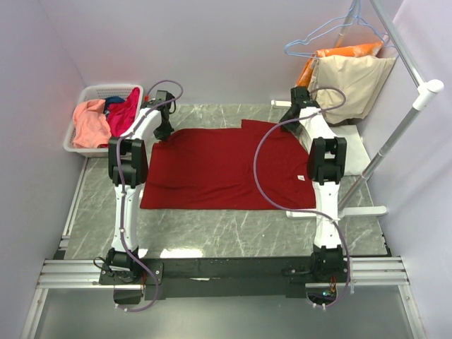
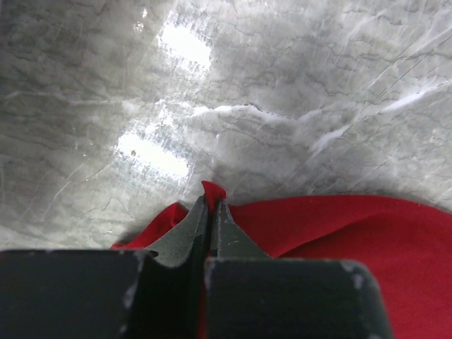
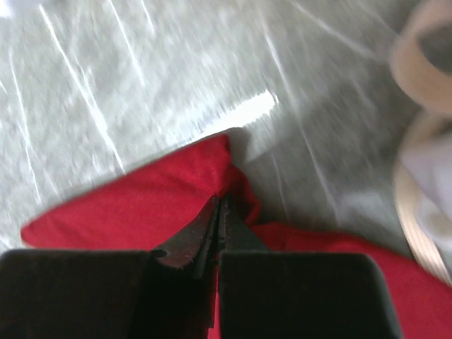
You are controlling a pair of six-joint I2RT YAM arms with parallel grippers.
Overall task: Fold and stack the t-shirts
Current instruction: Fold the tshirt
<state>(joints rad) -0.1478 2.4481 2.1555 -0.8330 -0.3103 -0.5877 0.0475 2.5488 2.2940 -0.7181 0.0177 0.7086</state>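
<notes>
Closest in, the left gripper [image 2: 210, 206] has its jaws pressed together on a pinch of the dark red t-shirt [image 1: 219, 169] at its far left corner; the right gripper [image 3: 219, 203] is likewise clamped on the far right corner; the shirt lies spread flat on the table [image 1: 212, 233] between the arms, its near side already folded in. In the basket [image 1: 76, 146] at far left, salmon-pink [image 1: 88, 123], magenta [image 1: 125, 113] and blue [image 1: 113, 104] shirts lie crumpled; no stack is clearly visible. By my reading the task is barely begun: the next fold, of the far side, is only being set up.
</notes>
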